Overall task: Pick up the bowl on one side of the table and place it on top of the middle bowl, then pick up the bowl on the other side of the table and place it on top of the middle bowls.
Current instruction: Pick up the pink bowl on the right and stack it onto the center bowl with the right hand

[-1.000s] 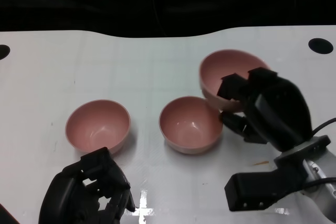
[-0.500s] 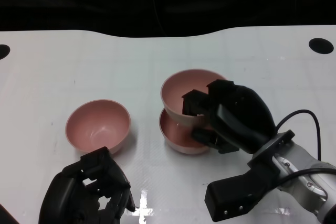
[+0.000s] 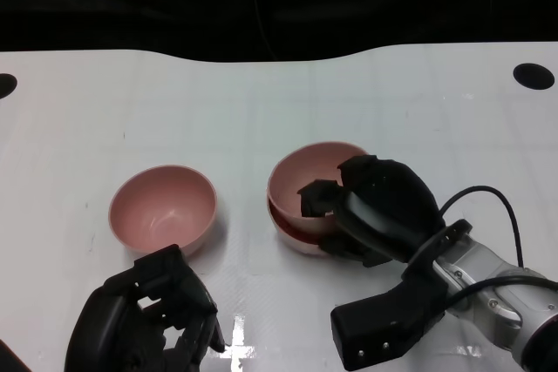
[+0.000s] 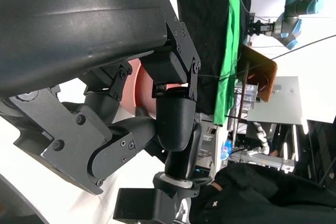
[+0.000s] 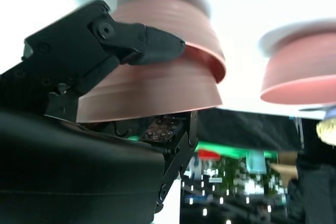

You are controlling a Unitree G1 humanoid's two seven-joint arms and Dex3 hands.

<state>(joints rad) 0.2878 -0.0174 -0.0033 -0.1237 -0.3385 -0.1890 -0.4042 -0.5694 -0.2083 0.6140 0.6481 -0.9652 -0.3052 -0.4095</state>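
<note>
Pink bowl (image 3: 301, 176) in right robot hand (image 3: 370, 206), tilted

**Free room around the bowls**

Open white tabletop (image 3: 261, 102) is seen beyond the lone pink plastic bowl (image 3: 162, 208) and between it and the stacked pink bowls (image 3: 305, 189), whose near side is blocked by the black right hand (image 3: 366, 211).

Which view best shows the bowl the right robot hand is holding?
The head view: the held bowl sits tilted in the middle bowl. The right wrist view shows its side close up; the left wrist view shows only part of it.
</note>
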